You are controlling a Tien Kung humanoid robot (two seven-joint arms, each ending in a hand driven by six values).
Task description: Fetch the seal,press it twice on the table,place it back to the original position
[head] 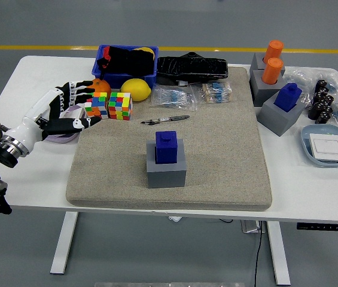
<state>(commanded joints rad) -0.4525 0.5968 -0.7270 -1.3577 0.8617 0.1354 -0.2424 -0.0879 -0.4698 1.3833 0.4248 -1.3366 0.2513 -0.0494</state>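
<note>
The blue seal stands upright in its grey holder mid-mat, knob up. The left hand hovers well off to its left, fingers spread, holding nothing.

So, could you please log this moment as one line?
left hand: open, over table's left side | blue seal: untouched in grey holder on mat | right hand: out of view

Single high head view, angled forward and down over the white table.
</note>
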